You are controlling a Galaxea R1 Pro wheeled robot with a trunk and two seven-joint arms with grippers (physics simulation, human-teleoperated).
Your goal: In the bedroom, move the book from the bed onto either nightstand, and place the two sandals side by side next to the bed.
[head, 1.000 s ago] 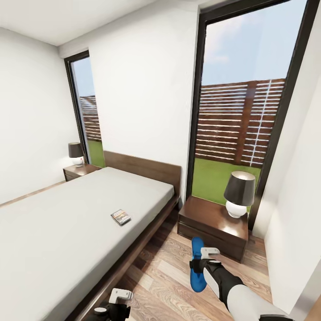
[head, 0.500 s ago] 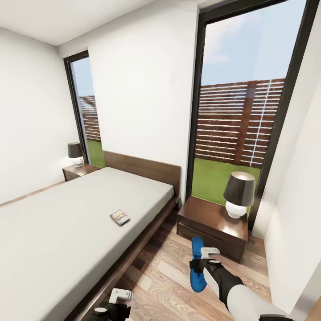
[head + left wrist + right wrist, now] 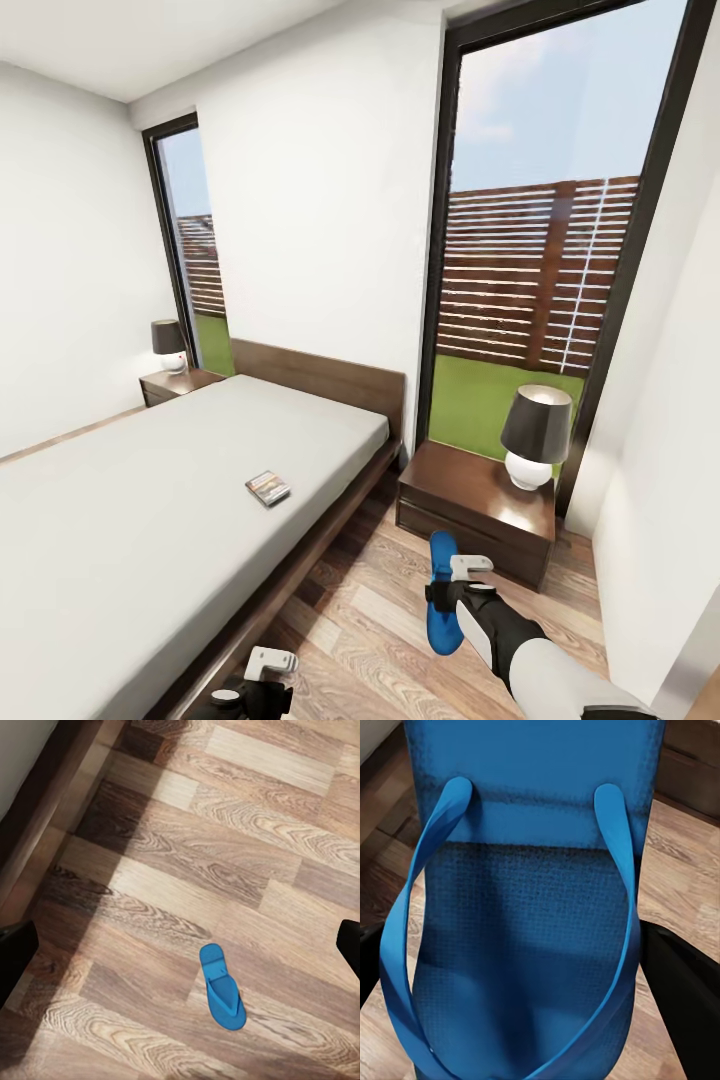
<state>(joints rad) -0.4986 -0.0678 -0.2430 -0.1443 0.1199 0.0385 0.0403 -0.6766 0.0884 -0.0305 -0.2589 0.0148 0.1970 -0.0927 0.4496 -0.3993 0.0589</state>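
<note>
- Head view has our right gripper (image 3: 462, 585) out over the floor (image 3: 360, 620) between the bed (image 3: 150, 500) and the near nightstand (image 3: 480, 505), fingers closed on one blue sandal (image 3: 440, 600) around its middle, so it hangs lengthwise and looks ready to be set down
- right wrist view backs that up: sole and toe straps sit right in front of the lens, with a dark finger (image 3: 682, 997) at the sandal's edge
- left gripper (image 3: 262, 680) is low by the bed frame; in the left wrist view its fingers (image 3: 15, 960) sit at opposite sides of the picture with nothing between them, so wide open and empty
- that same view looks down on the second sandal (image 3: 222, 986), lying flat on the planks, strap side up, a little way off the bed frame
- the book (image 3: 268, 487) lies flat on the mattress near the edge facing us, so probably reachable from this aisle
- room-wise, the aisle is narrow: bed frame on one side, nightstand and wall on the other
- nightstand top has a lamp (image 3: 535, 435) at the back corner, and the front part looks bare enough for the book
</note>
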